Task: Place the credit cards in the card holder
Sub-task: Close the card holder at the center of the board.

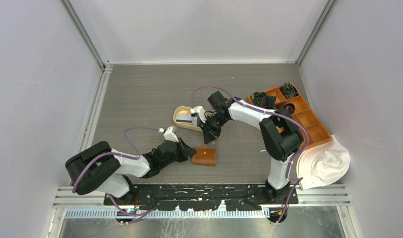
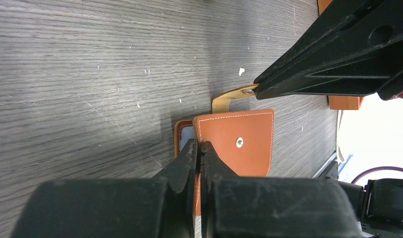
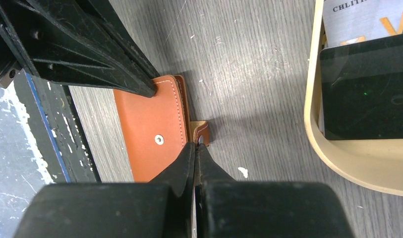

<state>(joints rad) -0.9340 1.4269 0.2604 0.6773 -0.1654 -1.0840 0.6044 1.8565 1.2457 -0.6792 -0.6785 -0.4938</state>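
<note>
Brown leather card holder (image 1: 205,156) lies flat on the bench (image 1: 140,99), near the front edge and between the two arms, flap folded over. Left jaws are pressed tight together, tips down on the holder's left edge, right at the flap's border. Right jaws reach in from the far side, pinched on the end of the strap (image 2: 224,101), which curls up off the bench. Just beyond sits the cream tray (image 1: 178,113) with the credit cards (image 3: 368,89) inside, a black one overlapping a pale one with orange print.
</note>
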